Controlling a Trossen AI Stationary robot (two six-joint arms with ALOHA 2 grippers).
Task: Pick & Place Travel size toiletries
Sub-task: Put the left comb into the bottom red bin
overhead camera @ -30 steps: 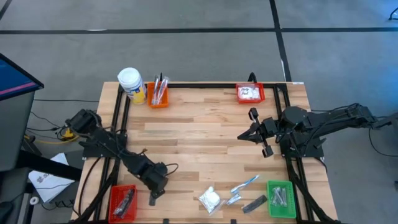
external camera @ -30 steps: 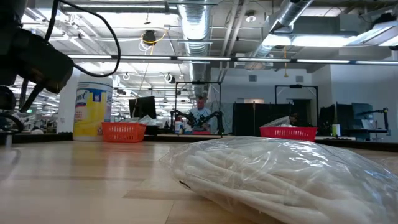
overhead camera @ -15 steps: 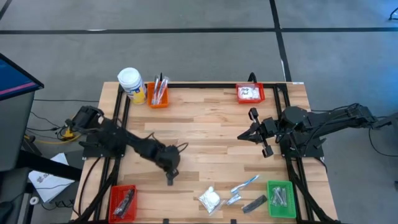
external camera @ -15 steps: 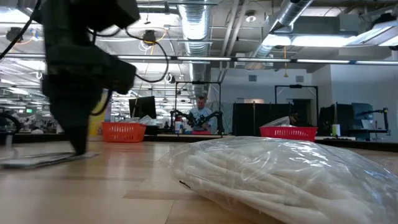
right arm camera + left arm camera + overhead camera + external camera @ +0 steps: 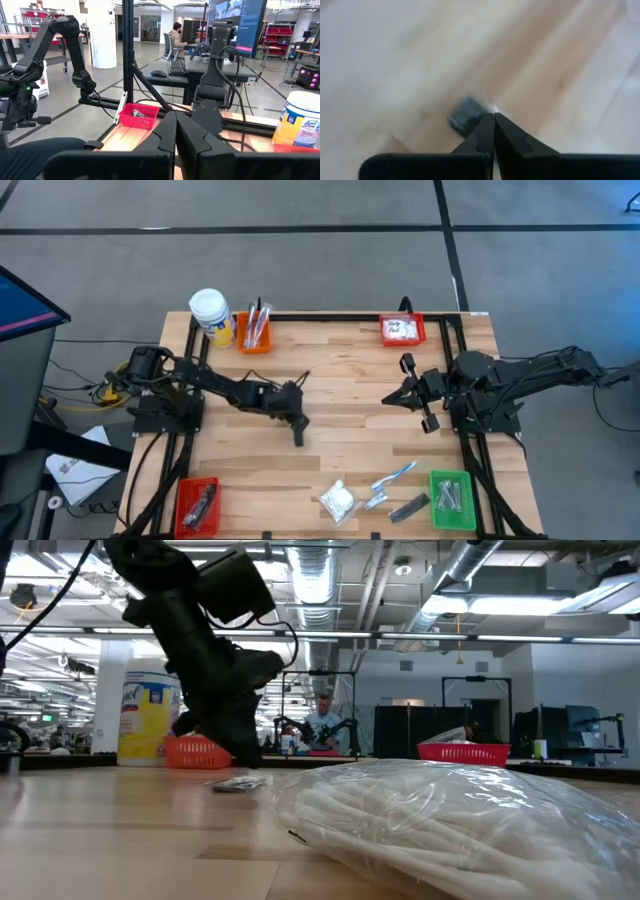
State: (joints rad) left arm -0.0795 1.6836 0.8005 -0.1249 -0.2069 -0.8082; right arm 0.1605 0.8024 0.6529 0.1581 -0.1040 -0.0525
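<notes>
Both jaws are pinched shut, the left on a small dark item: our left gripper (image 5: 298, 439) hangs mid-table, up-left of the white packet (image 5: 337, 500), toothbrush (image 5: 393, 476) and grey bar (image 5: 408, 507); right gripper (image 5: 432, 425) waits up-right.

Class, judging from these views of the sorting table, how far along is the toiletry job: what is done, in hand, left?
Done: items already lie in the orange bin, both red bins and the green bin. In hand: the left gripper, shut, carries a small dark item over mid-table. Left: a white packet, toothbrush and dark bar. The right gripper waits, shut.
</notes>
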